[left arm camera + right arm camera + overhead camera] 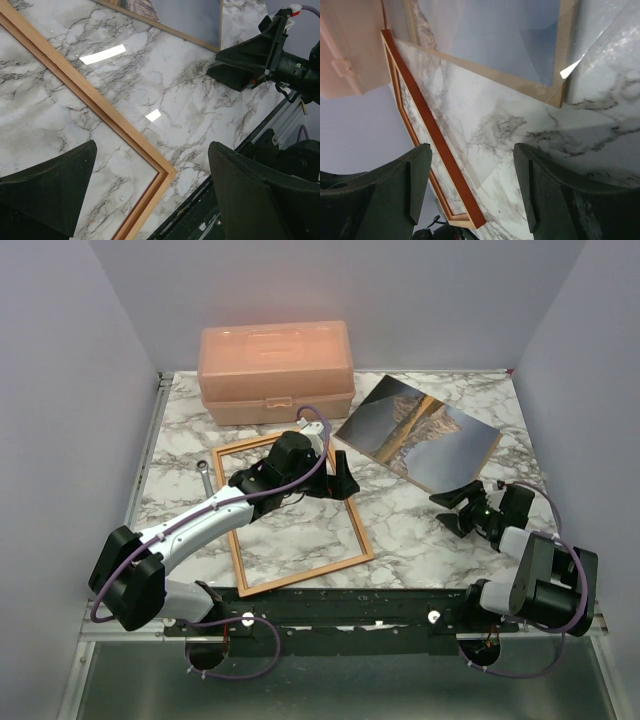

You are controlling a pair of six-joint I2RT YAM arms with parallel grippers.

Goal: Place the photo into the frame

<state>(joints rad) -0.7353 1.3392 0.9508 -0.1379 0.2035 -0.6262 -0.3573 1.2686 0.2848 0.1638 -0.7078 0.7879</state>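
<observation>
The frame (352, 530) lies flat on the marble table, left of centre, pale tan side up; the table shows through its opening. Its near right corner shows in the left wrist view (161, 175), and one reddish rail in the right wrist view (432, 140). The photo (420, 425) lies face up at the back right on a brown board whose edge shows (562, 55); it also shows in the left wrist view (190, 15). My left gripper (332, 480) is open and empty above the frame's right rail. My right gripper (453, 512) is open and empty just before the photo's near edge.
A peach plastic box (276, 370) stands at the back, behind the frame. A thin clear sheet (150, 107) lies on the marble between frame and photo. A small metal tool (203, 472) lies left of the frame. Grey walls close three sides.
</observation>
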